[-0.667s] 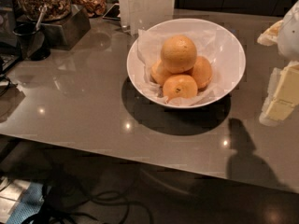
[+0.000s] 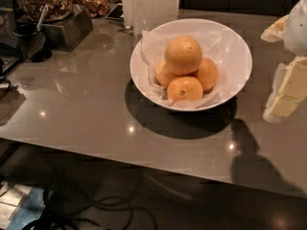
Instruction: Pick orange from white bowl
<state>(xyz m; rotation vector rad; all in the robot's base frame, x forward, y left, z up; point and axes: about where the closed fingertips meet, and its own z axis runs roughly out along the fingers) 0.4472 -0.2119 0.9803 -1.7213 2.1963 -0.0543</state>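
Though the table [image 2: 86, 114] spreads wide to its left and front, the bowl [image 2: 237, 44] sits near the far edge. The gripper [image 2: 288, 85] hangs beside the bowl's right rim, apart from it, fully open. The orange [image 2: 183, 55] tops the fruit pile inside the bowl.

Dim scene lit from above and behind: the white bowl [image 2: 236, 44] and my hand [image 2: 284, 80], at the right edge, throw dark shadows forward across the glossy counter [image 2: 86, 121], which carries small glare spots.

Dimpled orange [image 2: 183, 55] in glossy white bowl [image 2: 244, 61], crumpled paper lining [image 2: 152, 46]; matt cream plastic end effector [image 2: 284, 96] at right edge
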